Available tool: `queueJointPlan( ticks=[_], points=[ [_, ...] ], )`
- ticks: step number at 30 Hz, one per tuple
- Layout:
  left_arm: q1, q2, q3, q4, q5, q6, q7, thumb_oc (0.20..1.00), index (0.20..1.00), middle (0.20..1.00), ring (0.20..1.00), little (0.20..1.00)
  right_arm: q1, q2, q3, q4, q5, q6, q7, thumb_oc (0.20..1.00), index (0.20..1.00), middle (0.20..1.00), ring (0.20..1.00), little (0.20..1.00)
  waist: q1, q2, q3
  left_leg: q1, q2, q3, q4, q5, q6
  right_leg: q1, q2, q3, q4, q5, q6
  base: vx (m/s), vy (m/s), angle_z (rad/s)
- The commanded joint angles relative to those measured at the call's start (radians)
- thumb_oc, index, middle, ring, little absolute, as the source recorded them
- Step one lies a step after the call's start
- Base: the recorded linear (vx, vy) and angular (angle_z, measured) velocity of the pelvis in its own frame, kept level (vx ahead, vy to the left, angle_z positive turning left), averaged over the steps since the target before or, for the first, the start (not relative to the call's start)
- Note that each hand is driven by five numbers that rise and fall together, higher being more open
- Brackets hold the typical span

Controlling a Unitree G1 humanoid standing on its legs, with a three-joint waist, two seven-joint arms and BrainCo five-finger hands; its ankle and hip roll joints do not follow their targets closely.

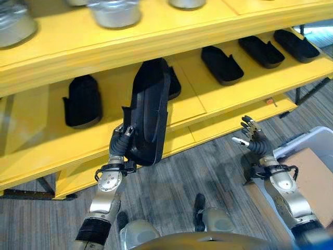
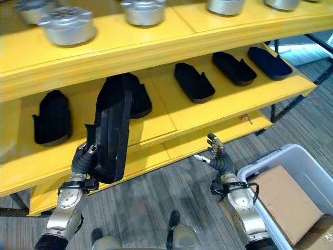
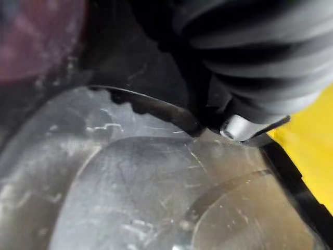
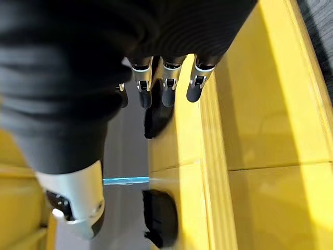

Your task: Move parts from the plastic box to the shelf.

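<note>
1. We stand on a grey wood-grain floor [image 1: 208,172] in front of a long yellow shelf [image 1: 229,88], with a higher board above it carrying silver metal housings [image 1: 114,13].

2. Our left hand [image 1: 120,138] is curled round the lower end of a long black part [image 1: 150,112] and holds it nearly upright, its top in front of the edge of the upper board and its body in front of the middle board. This is the task's thing, off the shelf and not yet laid down.

3. Our right hand [image 2: 216,153] hangs free near the shelf's lower front edge, fingers spread and holding nothing.

4. Risk, as we judge it: the part is tall and gripped only at the bottom, so it could lever out of the fingers as we tip it flat.

5. Its top could also catch the upper board's edge, or it could come down on the black part [image 2: 138,99] right behind it, knocking that one out of its row.

6. Four more black parts lie flat along the middle board, one [image 1: 83,101] to the left and three [image 1: 221,65] to the right.

7. The plastic box [image 2: 307,161] sits at our right on the floor; inside we see brown cardboard [image 2: 286,203], and we cannot tell whether parts remain.
</note>
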Motion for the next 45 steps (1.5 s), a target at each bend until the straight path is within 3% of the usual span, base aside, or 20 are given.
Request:
queueJointPlan(
  ticks=[1, 3, 9, 12, 15, 16, 20, 22, 25, 26, 28, 29, 31, 32, 33, 34, 35, 36, 38, 45],
  points=[
    [-0.017, 0.065, 0.041, -0.117, -0.028, -0.085, -0.007, 0.200, 0.200, 0.200, 0.200, 0.200, -0.001, 0.019, 0.022, -0.066, 0.010, -0.054, 0.009, 1.000, 1.000, 1.000, 1.000, 1.000, 0.020, -0.020, -0.069, -0.001, -0.136, 0.043, -0.014, -0.025, 0.056, 0.059, -0.129, 0.086, -0.003, 0.040, 0.118, 0.07, 0.328, 0.21],
    [-0.017, 0.082, 0.042, -0.120, -0.023, -0.085, -0.006, 0.200, 0.200, 0.200, 0.200, 0.200, -0.014, 0.034, 0.037, -0.069, 0.012, -0.052, 0.012, 1.000, 1.000, 1.000, 1.000, 1.000, 0.028, -0.034, -0.074, 0.001, -0.168, 0.044, -0.003, -0.056, 0.074, 0.059, -0.151, 0.098, -0.005, 0.064, 0.130, 0.05, 0.318, 0.46],
    [-0.027, 0.114, 0.057, -0.115, 0.037, -0.078, 0.020, 0.200, 0.200, 0.200, 0.200, 0.200, -0.034, 0.106, 0.069, -0.047, -0.005, -0.035, 0.006, 1.000, 1.000, 1.000, 1.000, 1.000, 0.065, -0.071, -0.088, 0.008, -0.352, 0.045, -0.028, -0.111, 0.168, 0.053, -0.307, 0.083, 0.030, 0.279, 0.180, 0.06, 0.467, 0.41],
    [-0.014, 0.114, 0.065, -0.120, 0.046, -0.069, 0.019, 0.200, 0.200, 0.200, 0.200, 0.200, -0.045, 0.117, 0.092, -0.039, -0.006, -0.031, 0.018, 1.000, 1.000, 1.000, 1.000, 1.000, 0.082, -0.055, -0.078, 0.046, -0.369, 0.077, -0.073, -0.103, 0.197, 0.011, -0.305, 0.039, 0.122, 0.248, 0.154, 0.02, 0.329, -0.02],
    [-0.017, 0.111, 0.058, -0.113, 0.039, -0.067, 0.010, 0.200, 0.200, 0.200, 0.200, 0.200, -0.060, 0.107, 0.109, -0.038, 0.006, -0.027, 0.039, 1.000, 1.000, 1.000, 1.000, 1.000, 0.064, -0.038, -0.066, 0.085, -0.373, 0.077, -0.109, -0.090, 0.213, -0.058, -0.115, 0.116, 0.218, 0.091, 0.105, 0.06, 0.240, -0.31],
    [-0.017, 0.101, 0.052, -0.118, 0.030, -0.059, 0.001, 0.200, 0.200, 0.200, 0.200, 0.200, -0.064, 0.097, 0.111, -0.051, 0.010, -0.027, 0.048, 1.000, 1.000, 1.000, 1.000, 1.000, 0.054, -0.040, -0.061, 0.090, -0.383, 0.084, -0.110, -0.087, 0.215, -0.084, 0.004, 0.108, 0.213, 0.016, 0.071, 0.04, 0.114, -0.44],
    [-0.014, 0.085, 0.054, -0.128, 0.024, -0.055, -0.006, 0.200, 0.200, 0.200, 0.200, 0.200, -0.065, 0.087, 0.119, -0.063, 0.013, -0.030, 0.051, 1.000, 1.000, 1.000, 1.000, 1.000, 0.043, -0.054, -0.070, 0.079, -0.406, 0.081, -0.103, -0.085, 0.211, -0.059, 0.089, 0.117, 0.085, -0.001, 0.041, 0.03, 0.020, -0.07],
    [-0.007, 0.071, 0.051, -0.122, 0.020, -0.057, -0.012, 0.200, 0.200, 0.200, 0.200, 0.200, -0.047, 0.078, 0.115, -0.075, 0.012, -0.032, 0.056, 1.000, 1.000, 1.000, 1.000, 1.000, 0.036, -0.065, -0.074, 0.076, -0.419, 0.069, -0.091, -0.090, 0.209, -0.016, 0.110, 0.186, 0.002, -0.001, 0.038, 0.06, -0.060, 0.00],
    [0.026, 0.060, 0.059, -0.131, 0.012, -0.060, -0.024, 0.200, 0.200, 0.200, 0.200, 0.200, -0.043, 0.058, 0.107, -0.071, 0.009, -0.033, 0.061, 1.000, 1.000, 1.000, 1.000, 1.000, 0.056, -0.067, -0.095, 0.042, -0.413, 0.086, -0.009, -0.116, 0.198, 0.046, 0.117, 0.210, -0.092, 0.022, 0.035, 0.02, -0.132, 0.08],
    [-0.007, 0.049, 0.036, -0.117, -0.010, -0.063, -0.028, 0.200, 0.200, 0.200, 0.200, 0.200, -0.051, 0.039, 0.093, -0.063, 0.016, -0.042, 0.047, 1.000, 1.000, 1.000, 1.000, 1.000, 0.049, -0.079, -0.061, -0.062, -0.404, 0.108, 0.193, -0.135, 0.151, 0.066, 0.088, 0.180, -0.094, 0.018, 0.017, -0.13, -0.101, 0.17],
    [-0.021, 0.045, 0.026, -0.114, -0.028, -0.067, -0.029, 0.200, 0.200, 0.200, 0.200, 0.200, -0.054, 0.032, 0.090, -0.061, 0.022, -0.044, 0.042, 1.000, 1.000, 1.000, 1.000, 1.000, 0.040, -0.076, -0.051, -0.093, -0.378, 0.112, 0.257, -0.133, 0.133, 0.070, 0.087, 0.167, -0.090, 0.011, 0.007, -0.09, -0.021, 0.79],
    [-0.023, 0.045, 0.020, -0.121, -0.035, -0.067, -0.034, 0.200, 0.200, 0.200, 0.200, 0.200, -0.048, 0.026, 0.079, -0.064, 0.018, -0.044, 0.035, 1.000, 1.000, 1.000, 1.000, 1.000, 0.033, -0.080, -0.049, -0.089, -0.315, 0.128, 0.250, -0.132, 0.134, 0.075, 0.068, 0.155, -0.081, 0.002, 0.012, -0.02, 0.036, 0.92],
    [-0.018, 0.047, 0.021, -0.126, -0.031, -0.067, -0.032, 0.200, 0.200, 0.200, 0.200, 0.200, -0.039, 0.025, 0.075, -0.061, 0.016, -0.043, 0.031, 1.000, 1.000, 1.000, 1.000, 1.000, 0.029, -0.084, -0.054, -0.081, -0.266, 0.140, 0.232, -0.129, 0.135, 0.080, 0.052, 0.147, -0.077, -0.002, 0.017, 0.03, 0.106, 0.41],
    [-0.007, 0.050, 0.027, -0.137, -0.029, -0.069, -0.026, 0.200, 0.200, 0.200, 0.200, 0.200, -0.028, 0.027, 0.073, -0.055, 0.021, -0.042, 0.026, 1.000, 1.000, 1.000, 1.000, 1.000, 0.025, -0.080, -0.064, -0.055, -0.154, 0.144, 0.166, -0.075, 0.123, 0.083, 0.025, 0.137, -0.063, -0.021, 0.031, 0.05, 0.136, 0.16],
    [-0.006, 0.050, 0.027, -0.139, -0.029, -0.068, -0.026, 0.200, 0.200, 0.200, 0.200, 0.200, -0.027, 0.027, 0.074, -0.056, 0.021, -0.042, 0.026, 1.000, 1.000, 1.000, 1.000, 1.000, 0.024, -0.081, -0.066, -0.050, -0.155, 0.145, 0.151, -0.064, 0.121, 0.080, 0.024, 0.137, -0.062, -0.020, 0.029, 0.10, 0.276, 0.18],
    [-0.011, 0.051, 0.033, -0.136, -0.029, -0.071, -0.008, 0.200, 0.200, 0.200, 0.200, 0.200, -0.022, 0.025, 0.072, -0.050, 0.020, -0.046, 0.016, 1.000, 1.000, 1.000, 1.000, 1.000, 0.022, -0.069, -0.076, -0.040, -0.047, 0.137, 0.069, 0.054, 0.091, 0.068, 0.003, 0.134, -0.039, -0.040, 0.049, 0.10, 0.231, 0.25],
    [-0.016, 0.050, 0.031, -0.133, -0.027, -0.071, -0.001, 0.200, 0.200, 0.200, 0.200, 0.200, -0.021, 0.026, 0.072, -0.045, 0.019, -0.045, 0.007, 1.000, 1.000, 1.000, 1.000, 1.000, 0.026, -0.054, -0.077, -0.030, -0.013, 0.109, 0.011, 0.120, 0.074, 0.057, 0.000, 0.137, -0.013, -0.058, 0.053, 0.16, 0.356, 0.22],
    [-0.022, 0.051, 0.030, -0.135, -0.026, -0.073, 0.006, 0.200, 0.200, 0.200, 0.200, 0.200, -0.027, 0.023, 0.073, -0.046, 0.019, -0.049, 0.003, 1.000, 1.000, 1.000, 1.000, 1.000, 0.033, -0.036, -0.075, -0.032, -0.004, 0.070, -0.005, 0.162, 0.062, 0.045, -0.009, 0.149, 0.018, -0.062, 0.067, 0.12, 0.274, 0.07],
    [-0.029, 0.048, 0.032, -0.133, -0.030, -0.075, 0.001, 0.200, 0.200, 0.200, 0.200, 0.200, -0.042, 0.024, 0.079, -0.040, 0.021, -0.049, 0.010, 1.000, 1.000, 1.000, 1.000, 1.000, 0.038, -0.018, -0.079, -0.002, -0.029, 0.006, -0.014, 0.091, 0.044, 0.022, -0.021, 0.174, 0.063, -0.067, 0.079, 0.10, 0.238, -0.24],
    [-0.091, 0.080, -0.007, -0.140, -0.038, -0.076, -0.023, 0.200, 0.200, 0.200, 0.200, 0.200, -0.046, 0.057, 0.062, -0.059, 0.031, -0.040, 0.018, 1.000, 1.000, 1.000, 1.000, 1.000, 0.036, -0.035, -0.092, 0.006, -0.117, 0.073, 0.017, -0.029, 0.042, 0.083, -0.117, 0.156, 0.042, -0.019, 0.130, 0.12, 0.193, 0.04]
  ],
)
